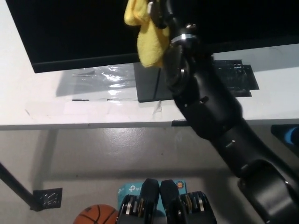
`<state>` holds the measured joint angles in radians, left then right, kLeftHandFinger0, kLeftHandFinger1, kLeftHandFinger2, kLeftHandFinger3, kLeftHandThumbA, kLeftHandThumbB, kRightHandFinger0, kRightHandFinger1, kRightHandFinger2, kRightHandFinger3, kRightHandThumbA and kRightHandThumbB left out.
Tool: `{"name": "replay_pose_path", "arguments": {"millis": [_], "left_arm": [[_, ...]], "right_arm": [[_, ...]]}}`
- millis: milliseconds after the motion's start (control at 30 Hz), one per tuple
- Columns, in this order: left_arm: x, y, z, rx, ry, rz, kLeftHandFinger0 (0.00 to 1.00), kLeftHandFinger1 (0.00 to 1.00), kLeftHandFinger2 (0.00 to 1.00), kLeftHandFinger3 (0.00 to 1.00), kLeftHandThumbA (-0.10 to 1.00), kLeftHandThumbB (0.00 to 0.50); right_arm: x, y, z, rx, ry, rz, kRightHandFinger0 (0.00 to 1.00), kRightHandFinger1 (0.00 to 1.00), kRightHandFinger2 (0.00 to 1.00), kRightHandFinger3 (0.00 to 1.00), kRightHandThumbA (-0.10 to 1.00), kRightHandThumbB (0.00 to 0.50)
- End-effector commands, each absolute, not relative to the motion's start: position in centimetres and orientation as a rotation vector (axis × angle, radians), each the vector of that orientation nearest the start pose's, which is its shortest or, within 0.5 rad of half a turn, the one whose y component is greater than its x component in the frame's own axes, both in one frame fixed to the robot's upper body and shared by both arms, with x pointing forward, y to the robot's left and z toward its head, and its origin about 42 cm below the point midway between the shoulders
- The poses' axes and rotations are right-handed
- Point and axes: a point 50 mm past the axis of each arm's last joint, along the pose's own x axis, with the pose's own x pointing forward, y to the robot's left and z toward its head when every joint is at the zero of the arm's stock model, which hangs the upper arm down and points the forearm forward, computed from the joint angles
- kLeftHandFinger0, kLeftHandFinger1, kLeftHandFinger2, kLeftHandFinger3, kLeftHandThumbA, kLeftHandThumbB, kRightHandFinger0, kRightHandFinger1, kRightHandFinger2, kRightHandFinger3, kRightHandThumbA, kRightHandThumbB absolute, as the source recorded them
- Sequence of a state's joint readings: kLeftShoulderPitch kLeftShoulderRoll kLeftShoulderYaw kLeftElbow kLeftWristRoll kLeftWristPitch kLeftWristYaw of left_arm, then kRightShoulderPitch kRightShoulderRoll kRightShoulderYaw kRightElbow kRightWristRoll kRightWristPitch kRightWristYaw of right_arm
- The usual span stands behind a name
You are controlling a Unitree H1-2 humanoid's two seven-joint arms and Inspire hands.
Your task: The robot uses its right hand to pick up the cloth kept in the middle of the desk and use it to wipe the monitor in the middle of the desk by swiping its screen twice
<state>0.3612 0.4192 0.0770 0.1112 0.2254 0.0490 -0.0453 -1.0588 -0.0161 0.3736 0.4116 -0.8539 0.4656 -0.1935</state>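
The black monitor [79,28] fills the top of the head view, its dark screen facing me and its stand [147,84] on the white desk [42,102]. My black right hand [161,11] is raised at the top middle, shut on the yellow cloth [147,39]. The cloth hangs against the lower part of the screen, just above the stand. My black forearm runs down to the bottom right and hides part of the stand. The white left hand is out of the picture.
A sheet of clear plastic [100,74] lies on the desk left of the stand. A black patch [236,74] lies at the right. Below the desk edge are the grey floor, an orange basketball [96,215] and a teal box [128,190].
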Motion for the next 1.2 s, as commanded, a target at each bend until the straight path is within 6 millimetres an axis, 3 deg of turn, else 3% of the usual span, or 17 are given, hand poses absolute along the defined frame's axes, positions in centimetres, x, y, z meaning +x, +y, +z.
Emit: {"name": "replay_pose_path", "arguments": {"millis": [0, 67, 167, 200, 233, 267, 300, 400, 467, 500, 600, 633, 767, 867, 900, 1000, 1167], "left_arm": [[12.8, 40.7, 3.5, 0.649, 0.5, 0.048, 0.55, 0.56, 0.7, 0.94, 0.34, 0.02], [12.7, 40.7, 3.6, 0.648, 0.491, 0.05, 0.56, 0.56, 0.7, 0.93, 0.35, 0.018], [12.7, 41.0, 4.0, 0.653, 0.499, 0.057, 0.56, 0.57, 0.71, 0.95, 0.36, 0.001], [12.7, 40.9, 4.0, 0.653, 0.499, 0.059, 0.56, 0.57, 0.71, 0.95, 0.33, 0.0], [12.7, 40.9, 4.0, 0.653, 0.499, 0.059, 0.56, 0.57, 0.71, 0.95, 0.33, 0.0], [12.7, 40.9, 4.0, 0.653, 0.492, 0.058, 0.55, 0.56, 0.7, 0.94, 0.32, 0.0], [12.7, 40.9, 4.0, 0.652, 0.491, 0.059, 0.54, 0.56, 0.7, 0.94, 0.31, 0.0], [12.6, 40.8, 4.1, 0.652, 0.495, 0.062, 0.55, 0.56, 0.71, 0.95, 0.28, 0.0], [12.5, 41.0, 4.0, 0.655, 0.492, 0.062, 0.55, 0.56, 0.71, 0.95, 0.28, 0.0], [12.6, 41.0, 4.0, 0.663, 0.493, 0.062, 0.54, 0.55, 0.7, 0.94, 0.28, 0.003], [12.6, 41.1, 4.0, 0.656, 0.489, 0.064, 0.54, 0.55, 0.7, 0.94, 0.28, 0.001], [12.6, 41.2, 4.1, 0.655, 0.487, 0.063, 0.54, 0.55, 0.7, 0.94, 0.28, 0.0], [12.6, 41.1, 4.0, 0.655, 0.49, 0.067, 0.56, 0.57, 0.71, 0.94, 0.3, 0.003], [12.6, 41.1, 4.2, 0.658, 0.488, 0.069, 0.56, 0.57, 0.72, 0.94, 0.3, 0.0], [12.6, 41.0, 4.4, 0.654, 0.492, 0.068, 0.56, 0.57, 0.72, 0.94, 0.3, 0.0], [12.5, 41.1, 4.6, 0.657, 0.493, 0.068, 0.55, 0.57, 0.71, 0.94, 0.32, 0.0], [12.8, 41.3, 4.5, 0.651, 0.487, 0.067, 0.55, 0.56, 0.71, 0.94, 0.31, 0.0]], "right_arm": [[48.6, -7.4, 40.7, -1.129, -0.591, -0.229, 0.0, 0.15, 0.53, 0.53, -0.1, 0.084], [47.9, -8.9, 39.7, -1.141, -0.607, -0.244, 0.0, 0.13, 0.52, 0.52, -0.1, 0.081], [46.3, -12.5, 37.3, -1.158, -0.584, -0.249, 0.0, 0.15, 0.57, 0.65, -0.1, 0.022], [45.7, -13.9, 36.4, -1.158, -0.584, -0.253, 0.0, 0.15, 0.57, 0.63, -0.1, 0.024], [45.7, -13.9, 36.4, -1.158, -0.584, -0.252, 0.0, 0.15, 0.56, 0.62, -0.1, 0.019], [44.9, -15.8, 35.1, -1.16, -0.575, -0.254, 0.0, 0.15, 0.54, 0.55, -0.1, 0.045], [44.7, -16.5, 34.6, -1.168, -0.566, -0.256, 0.0, 0.15, 0.53, 0.45, -0.1, 0.04], [44.1, -19.0, 32.4, -1.196, -0.519, -0.259, 0.0, 0.17, 0.56, 0.39, -0.1, 0.037], [43.8, -19.9, 31.6, -1.206, -0.476, -0.257, 0.0, 0.17, 0.57, 0.39, -0.1, 0.018], [43.5, -21.9, 30.0, -1.259, -0.396, -0.254, 0.0, 0.18, 0.59, 0.42, -0.1, 0.028], [43.7, -23.8, 28.4, -1.301, -0.348, -0.266, 0.0, 0.18, 0.58, 0.48, -0.1, 0.022], [44.3, -25.1, 26.9, -1.319, -0.292, -0.275, 0.0, 0.19, 0.59, 0.49, -0.1, 0.001], [45.6, -26.4, 24.9, -1.377, -0.221, -0.275, 0.0, 0.16, 0.54, 0.48, -0.1, 0.032], [46.3, -26.8, 24.1, -1.371, -0.189, -0.276, 0.0, 0.14, 0.53, 0.53, -0.1, 0.068], [47.1, -27.0, 23.6, -1.388, -0.148, -0.285, 0.0, 0.12, 0.51, 0.53, -0.1, 0.048], [48.3, -27.2, 22.9, -1.395, -0.105, -0.292, 0.0, 0.05, 0.42, 0.45, -0.1, 0.081], [49.5, -26.2, 23.0, -1.409, -0.062, -0.268, 0.0, 0.06, 0.42, 0.45, -0.1, 0.058]]}}
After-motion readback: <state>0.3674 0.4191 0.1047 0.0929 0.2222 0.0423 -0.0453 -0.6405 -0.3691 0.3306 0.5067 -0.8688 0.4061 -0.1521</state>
